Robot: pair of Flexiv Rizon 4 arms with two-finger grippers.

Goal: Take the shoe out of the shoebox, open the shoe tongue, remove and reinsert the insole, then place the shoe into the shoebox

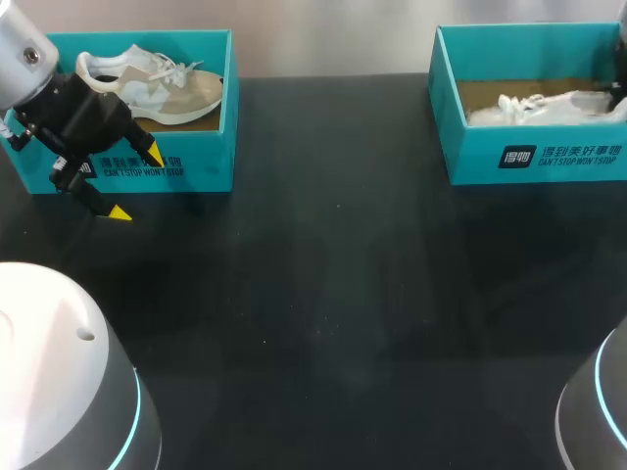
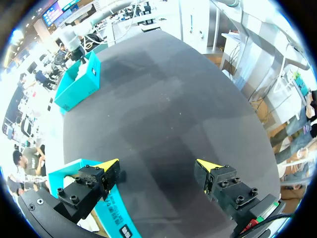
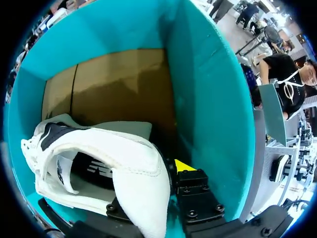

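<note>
Shoe (image 3: 124,158), white, lies inside the right box (image 3: 208,89). Right tool (image 3: 153,178) sits at its heel; it is closed on the shoe. Left tool (image 1: 135,183) is wide open and empty, over the worktop (image 1: 343,294) at the left box (image 1: 196,166).

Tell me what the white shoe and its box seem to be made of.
The white shoe has a smooth, faintly shiny upper with stitched seams: probably leather or a synthetic. The shoebox has matte teal walls and a plain brown floor: likely printed cardboard.
</note>
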